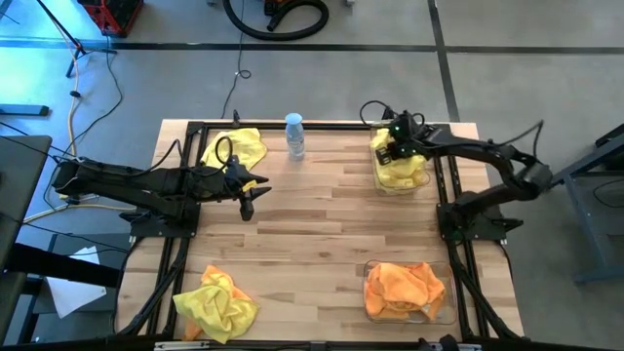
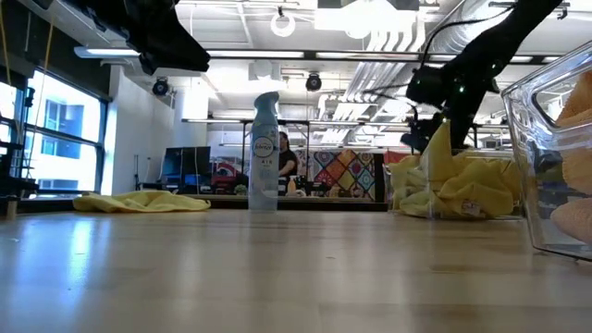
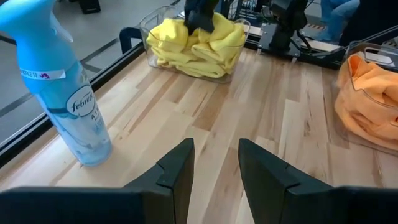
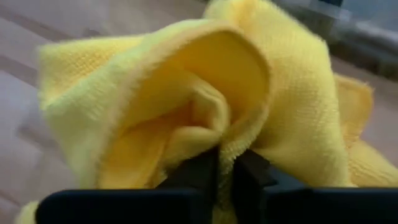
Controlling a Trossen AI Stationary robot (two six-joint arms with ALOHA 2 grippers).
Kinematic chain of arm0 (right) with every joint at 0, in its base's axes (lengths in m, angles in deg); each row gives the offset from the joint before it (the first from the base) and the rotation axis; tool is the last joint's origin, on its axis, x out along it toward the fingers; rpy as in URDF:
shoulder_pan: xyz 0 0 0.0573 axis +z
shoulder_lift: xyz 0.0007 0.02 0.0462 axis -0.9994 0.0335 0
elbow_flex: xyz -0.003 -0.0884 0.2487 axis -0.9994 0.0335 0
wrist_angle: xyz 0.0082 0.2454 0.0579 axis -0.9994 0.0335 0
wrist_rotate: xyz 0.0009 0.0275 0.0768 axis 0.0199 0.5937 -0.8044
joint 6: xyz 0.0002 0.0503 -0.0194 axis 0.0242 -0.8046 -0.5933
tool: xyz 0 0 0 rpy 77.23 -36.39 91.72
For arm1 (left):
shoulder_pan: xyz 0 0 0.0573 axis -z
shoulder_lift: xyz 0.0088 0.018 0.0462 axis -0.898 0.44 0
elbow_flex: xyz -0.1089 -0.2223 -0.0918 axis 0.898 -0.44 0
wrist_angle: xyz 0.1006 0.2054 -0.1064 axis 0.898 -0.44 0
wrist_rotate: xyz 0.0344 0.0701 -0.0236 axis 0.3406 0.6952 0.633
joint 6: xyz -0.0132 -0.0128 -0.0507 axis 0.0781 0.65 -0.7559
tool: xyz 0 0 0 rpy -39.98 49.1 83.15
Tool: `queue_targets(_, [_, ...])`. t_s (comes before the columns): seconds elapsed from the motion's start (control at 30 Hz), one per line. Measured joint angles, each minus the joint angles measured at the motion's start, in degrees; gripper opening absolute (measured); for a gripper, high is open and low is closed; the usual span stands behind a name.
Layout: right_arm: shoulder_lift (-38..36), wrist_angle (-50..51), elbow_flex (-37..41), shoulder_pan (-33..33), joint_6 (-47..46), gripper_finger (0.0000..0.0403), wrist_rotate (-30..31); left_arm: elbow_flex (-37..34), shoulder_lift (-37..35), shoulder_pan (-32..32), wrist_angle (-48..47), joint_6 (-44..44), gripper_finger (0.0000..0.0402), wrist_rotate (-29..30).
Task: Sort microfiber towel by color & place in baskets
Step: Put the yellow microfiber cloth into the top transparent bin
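Right wrist view: right claw [image 4: 225, 167] pinching yellow towel [image 4: 186, 99], basket hidden; left claw [image 3: 214, 163] parted

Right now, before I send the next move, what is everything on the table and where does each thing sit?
Loose bright yellow microfiber towels: two; one at the far left corner, one at the near left corner.
Clear plastic basket of yellow towels: one, far right.
Clear plastic basket of orange towels: one, near right.
Pale blue spray bottle: one, upright, far middle.
Black metal frame: around the table edge.
Person: in the room behind.
Left tool: open, empty, left of centre.
Right tool: shut on a yellow towel fold over the yellow basket.
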Motion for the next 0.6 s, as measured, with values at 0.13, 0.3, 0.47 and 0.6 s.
queue_targets(0.13, [-5.45, 1.56, -0.09, 0.00, 0.00, 0.0073, 0.03, -0.01, 0.00, 0.00, -0.90, -1.06, 0.0115, 0.00])
queue_targets(0.3, [-12.64, 5.89, -0.11, 0.01, -0.24, 0.0123, 2.40, -0.01, 0.00, 0.00, -0.96, -1.11, 0.0115, 0.00])
queue_targets(0.47, [-18.69, 8.75, -0.11, 0.31, -2.17, 0.0153, 2.33, -0.01, 0.00, 0.00, -0.92, -1.09, 0.0115, 0.00])
queue_targets(0.6, [-21.21, 7.13, -0.17, 2.54, -3.30, 0.0155, 3.38, -0.01, 0.00, 0.00, -0.89, -1.11, 0.0115, 0.11])
